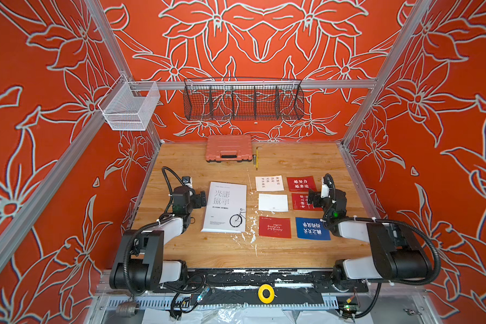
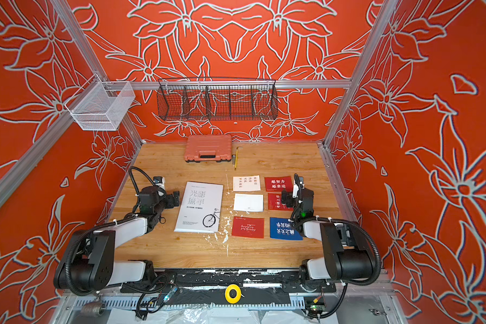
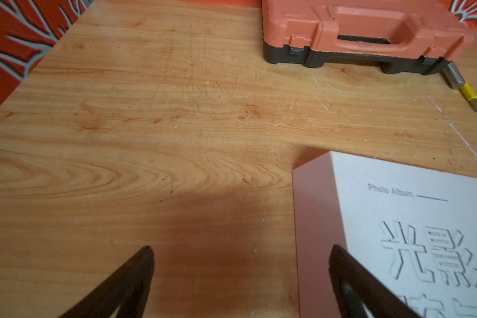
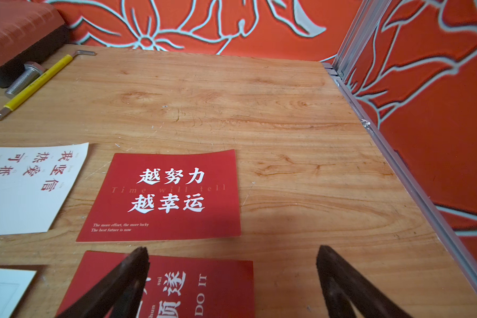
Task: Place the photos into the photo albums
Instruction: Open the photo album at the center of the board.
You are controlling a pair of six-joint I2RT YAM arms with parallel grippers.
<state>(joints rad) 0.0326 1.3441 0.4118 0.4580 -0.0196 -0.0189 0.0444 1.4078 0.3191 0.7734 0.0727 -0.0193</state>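
On wooden surface [image 1: 180, 252]: white bicycle-cover photo album [image 1: 225, 207], closed | 3 o'clock: red, blue, white card photos [image 1: 274, 227] | 12 o'clock: orange-pink plastic case [image 1: 228, 148], shut | left end effector [image 3: 241, 247], right end effector [image 4: 232, 247]: released

white album [image 1: 224, 207], spine [image 3: 314, 225] perhaps pinkish; red, blue, white photos [image 1: 274, 227]; wood-grain table [image 1: 185, 165].

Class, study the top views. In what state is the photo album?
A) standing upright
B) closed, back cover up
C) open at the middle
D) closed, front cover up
D: the album lies flat and shut on the table, with its bicycle cover facing up.
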